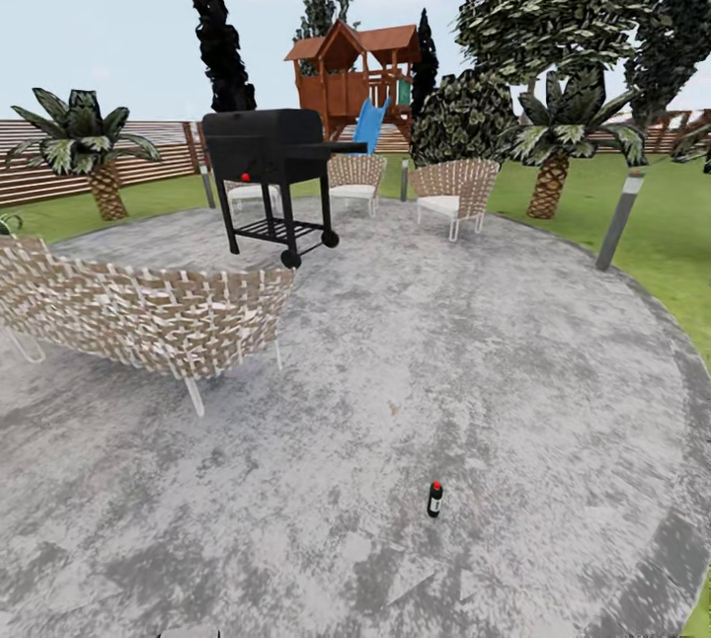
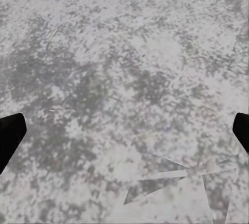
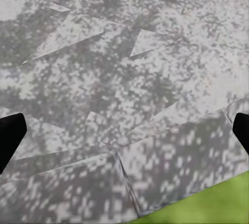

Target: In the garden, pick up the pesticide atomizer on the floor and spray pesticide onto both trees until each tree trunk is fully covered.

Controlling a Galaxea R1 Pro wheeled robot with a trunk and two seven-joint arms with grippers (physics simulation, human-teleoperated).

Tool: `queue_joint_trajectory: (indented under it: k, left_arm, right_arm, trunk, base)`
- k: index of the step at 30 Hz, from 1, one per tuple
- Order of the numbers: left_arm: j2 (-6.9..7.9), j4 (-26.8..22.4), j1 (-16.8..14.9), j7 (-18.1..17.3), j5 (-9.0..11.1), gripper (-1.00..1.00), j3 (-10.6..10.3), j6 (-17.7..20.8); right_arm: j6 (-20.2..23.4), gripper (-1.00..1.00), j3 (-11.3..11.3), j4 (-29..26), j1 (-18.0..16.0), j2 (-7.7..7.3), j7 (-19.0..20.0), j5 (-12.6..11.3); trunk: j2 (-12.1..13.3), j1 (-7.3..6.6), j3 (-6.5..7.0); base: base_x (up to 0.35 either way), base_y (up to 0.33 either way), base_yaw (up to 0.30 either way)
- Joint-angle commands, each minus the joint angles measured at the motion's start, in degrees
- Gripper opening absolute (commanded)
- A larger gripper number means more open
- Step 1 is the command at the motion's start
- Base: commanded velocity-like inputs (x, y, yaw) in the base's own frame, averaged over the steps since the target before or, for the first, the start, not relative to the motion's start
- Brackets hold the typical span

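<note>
On the grey paving (image 1: 513, 361) stands a small, light-looking spray bottle (image 1: 434, 499), best gripped around its body, both jaws spread wide.

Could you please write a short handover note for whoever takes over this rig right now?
Left gripper: open, empty, fingers spread wide over grey paving.
Right gripper: open, empty, over paving beside the lawn edge.
Pesticide atomizer: standing upright on the floor, ahead of the robot and a little to its right, apart from the wicker bench and the grill.
Done: nothing yet.
Left: approach, grasp the atomizer, then spray both tree trunks.
</note>
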Motion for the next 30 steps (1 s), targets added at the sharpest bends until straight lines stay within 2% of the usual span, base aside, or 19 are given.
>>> queue_joint_trajectory:
  k: [1, 22, 30]
  left_arm:
    - [-0.01, 0.0, 0.0, 0.1, 0.0, 1.00, 0.1, -0.2]
    - [-0.01, 0.0, 0.0, 0.2, 0.0, 1.00, 0.1, -0.2]
    - [-0.01, 0.0, 0.0, 0.2, 0.0, 1.00, 0.1, -0.2]
  right_arm:
    - [-0.2, 1.00, 0.0, 0.0, 0.0, 0.00, 0.0, 0.0]
    - [-0.2, 1.00, 0.0, 0.1, 0.0, -0.04, 0.0, 0.0]
    - [-0.2, 1.00, 0.0, 0.1, 0.0, 0.00, 0.0, 0.0]
  trunk:
    - [0.0, 0.01, -0.02]
    - [0.0, 0.01, 0.09]
    - [0.0, 0.01, 0.09]
  base:
    - [0.167, 0.304, -0.283]
    - [0.164, 0.301, -0.297]
    - [0.015, 0.133, -0.300]
